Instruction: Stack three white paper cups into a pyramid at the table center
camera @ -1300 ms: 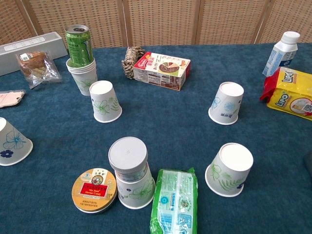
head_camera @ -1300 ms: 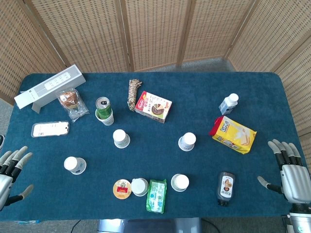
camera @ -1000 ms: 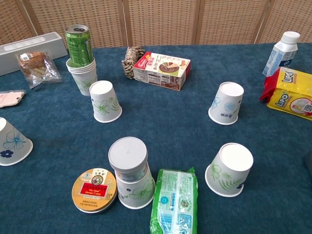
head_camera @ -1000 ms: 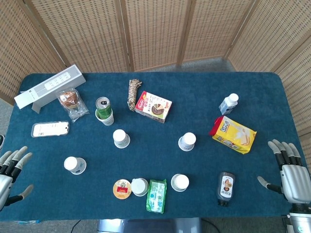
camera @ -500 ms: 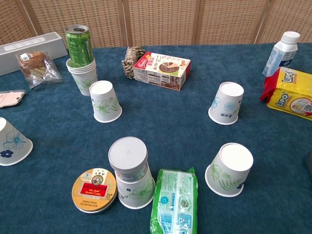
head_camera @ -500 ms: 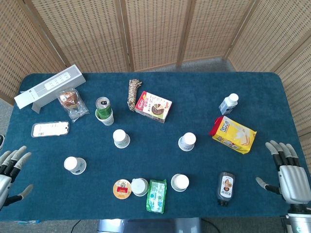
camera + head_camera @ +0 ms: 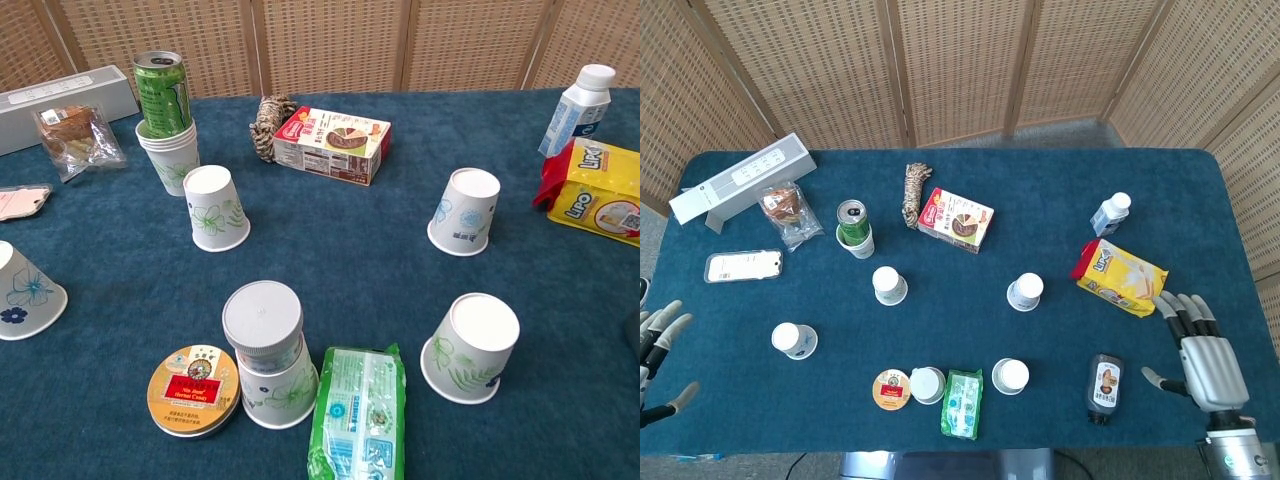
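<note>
Several white paper cups stand upside down on the blue table. One cup (image 7: 889, 285) (image 7: 216, 207) is left of centre, another (image 7: 1025, 291) (image 7: 465, 211) right of centre, a third (image 7: 1010, 376) (image 7: 472, 347) near the front, and a fourth (image 7: 794, 340) (image 7: 23, 290) at the left. My right hand (image 7: 1200, 350) hovers open over the table's front right corner, apart from every cup. My left hand (image 7: 658, 345) is open at the far left edge, partly cut off. The chest view shows neither hand.
A green can (image 7: 852, 222) stands in stacked cups. A snack box (image 7: 956, 220), rope bundle (image 7: 914, 193), yellow bag (image 7: 1120, 277), small bottle (image 7: 1110, 213), sauce bottle (image 7: 1105, 386), green packet (image 7: 962, 403), round tin (image 7: 892, 390) and a lidded jar on a cup (image 7: 265, 355) lie around.
My right hand has moved inward to the left and slightly forward over the table corner. My left hand has slid a little further out of view. No cup has moved.
</note>
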Controlling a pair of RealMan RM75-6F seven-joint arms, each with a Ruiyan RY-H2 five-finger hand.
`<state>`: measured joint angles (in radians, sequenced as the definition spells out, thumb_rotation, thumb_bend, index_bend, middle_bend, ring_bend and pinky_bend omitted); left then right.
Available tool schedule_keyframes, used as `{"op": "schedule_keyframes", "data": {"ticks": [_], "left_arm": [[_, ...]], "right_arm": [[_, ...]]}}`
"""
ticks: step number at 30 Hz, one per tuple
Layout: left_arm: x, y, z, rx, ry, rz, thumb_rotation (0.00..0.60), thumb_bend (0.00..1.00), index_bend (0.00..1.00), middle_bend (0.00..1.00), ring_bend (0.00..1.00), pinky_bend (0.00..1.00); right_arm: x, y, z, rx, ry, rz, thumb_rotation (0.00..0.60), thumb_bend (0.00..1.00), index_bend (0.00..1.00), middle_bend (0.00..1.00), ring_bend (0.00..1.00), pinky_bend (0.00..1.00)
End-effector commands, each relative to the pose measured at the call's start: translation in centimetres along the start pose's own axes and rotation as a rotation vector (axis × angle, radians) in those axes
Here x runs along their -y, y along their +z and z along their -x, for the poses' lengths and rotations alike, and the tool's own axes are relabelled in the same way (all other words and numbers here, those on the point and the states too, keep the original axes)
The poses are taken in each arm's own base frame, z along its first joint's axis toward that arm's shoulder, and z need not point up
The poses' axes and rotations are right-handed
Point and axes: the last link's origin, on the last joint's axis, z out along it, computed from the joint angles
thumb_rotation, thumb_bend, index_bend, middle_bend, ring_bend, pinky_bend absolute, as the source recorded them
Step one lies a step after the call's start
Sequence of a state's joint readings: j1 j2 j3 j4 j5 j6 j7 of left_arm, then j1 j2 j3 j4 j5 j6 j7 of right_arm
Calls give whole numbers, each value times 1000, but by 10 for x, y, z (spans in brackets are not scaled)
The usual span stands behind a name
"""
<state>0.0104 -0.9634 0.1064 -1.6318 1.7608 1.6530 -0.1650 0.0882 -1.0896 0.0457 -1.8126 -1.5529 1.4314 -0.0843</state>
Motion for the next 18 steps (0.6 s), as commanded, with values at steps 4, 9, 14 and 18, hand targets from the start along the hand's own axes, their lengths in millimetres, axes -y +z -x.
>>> {"op": "schedule_keyframes", "data": {"ticks": [4, 9, 14, 18], "left_arm": [[-1, -1, -1, 0, -2, 3, 600, 313, 0, 0, 0, 0], [-1, 1, 0, 3, -3, 0, 600, 314, 0, 0, 0, 0], [-1, 1, 1, 2, -5, -3, 600, 313, 0, 0, 0, 0], [0, 2, -2, -8, -18, -6, 600, 314, 0, 0, 0, 0]], "right_arm": [[32, 29, 8, 35, -19, -107, 600, 158, 97, 0, 0, 0], [59, 54, 15, 66, -26, -174, 600, 163, 99, 0, 0, 0], [82, 81, 26, 90, -47, -221, 600, 165, 97, 0, 0, 0], [93, 102, 42, 130, 7, -196, 600, 167, 58, 0, 0, 0]]}}
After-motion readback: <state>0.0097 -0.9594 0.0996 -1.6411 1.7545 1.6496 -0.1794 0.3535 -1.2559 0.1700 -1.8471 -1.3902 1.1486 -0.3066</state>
